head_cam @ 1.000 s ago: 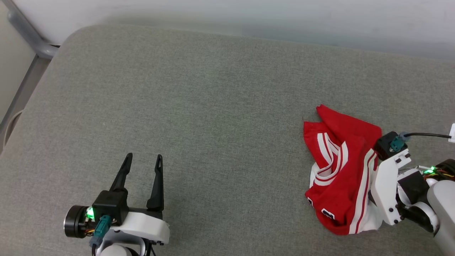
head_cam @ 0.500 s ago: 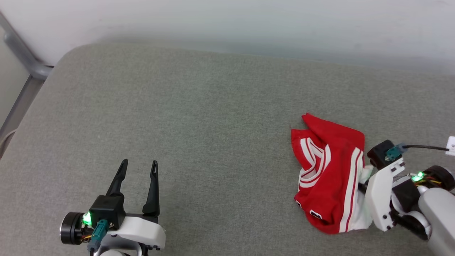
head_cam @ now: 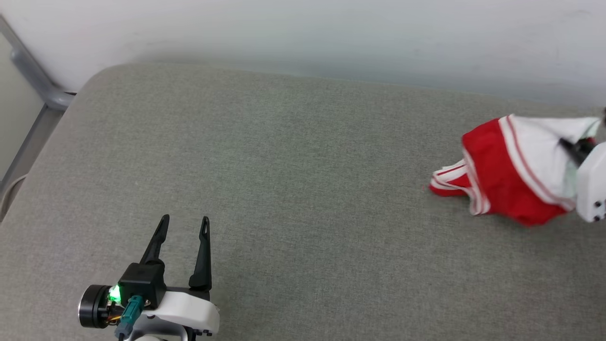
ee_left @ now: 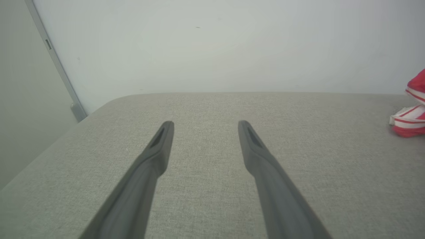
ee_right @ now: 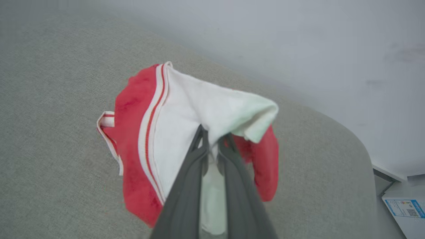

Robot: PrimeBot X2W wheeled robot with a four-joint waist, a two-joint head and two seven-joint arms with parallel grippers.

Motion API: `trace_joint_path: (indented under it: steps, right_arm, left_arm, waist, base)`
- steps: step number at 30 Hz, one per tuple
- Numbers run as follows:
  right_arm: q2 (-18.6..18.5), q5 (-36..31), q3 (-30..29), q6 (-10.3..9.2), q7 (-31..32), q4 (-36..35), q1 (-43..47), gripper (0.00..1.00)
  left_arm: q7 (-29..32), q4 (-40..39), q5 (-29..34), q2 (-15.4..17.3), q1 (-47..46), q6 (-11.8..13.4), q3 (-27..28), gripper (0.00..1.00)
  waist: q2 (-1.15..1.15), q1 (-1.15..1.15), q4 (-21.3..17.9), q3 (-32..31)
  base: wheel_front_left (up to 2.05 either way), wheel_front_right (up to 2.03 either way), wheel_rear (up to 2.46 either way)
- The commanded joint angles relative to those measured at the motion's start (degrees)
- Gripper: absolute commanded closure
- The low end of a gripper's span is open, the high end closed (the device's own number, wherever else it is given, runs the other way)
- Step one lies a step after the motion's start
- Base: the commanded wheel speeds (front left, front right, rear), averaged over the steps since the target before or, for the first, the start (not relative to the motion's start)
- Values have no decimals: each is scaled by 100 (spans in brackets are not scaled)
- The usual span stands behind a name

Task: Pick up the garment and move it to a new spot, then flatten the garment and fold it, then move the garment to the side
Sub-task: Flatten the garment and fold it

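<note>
While bunched, garment clamped in right gripper

Right fingers pinched, raised the garment

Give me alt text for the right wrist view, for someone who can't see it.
The right gripper is shut on the white part of a bunched red and white garment, pinched between its two dark fingers over a grey padded surface. A pale wall stands behind.

Open grey surface stretches ahead of the left tool, free passage right across; the garment hangs bunched at the right edge, wall closes the back.
</note>
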Motion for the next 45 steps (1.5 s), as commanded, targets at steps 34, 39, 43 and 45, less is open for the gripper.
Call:
trace_joint_path:
  steps: [34,39,43,45]
  right_arm:
    - [2704,-460,3450,-7,-832,134,141,100]
    - [2794,-261,3866,-7,-990,541,94,100]
    - [2782,-194,3876,-8,-1343,630,28,0]
    - [2734,-203,3841,-7,-1532,585,48,0]
  left_arm:
    - [-15,62,-71,-11,-61,85,16,0]
    - [-15,87,-87,-13,-32,105,27,0]
    - [-15,131,-50,-12,66,113,60,0]
    - [-15,155,-30,-12,90,100,69,0]
  waist:
    - [0,0,445,133]
    - [0,0,438,104]
    - [0,0,373,-12]
    - [0,0,341,-98]
  base:
    - [0,0,0]
    - [0,0,0]
    - [0,0,0]
    - [0,0,0]
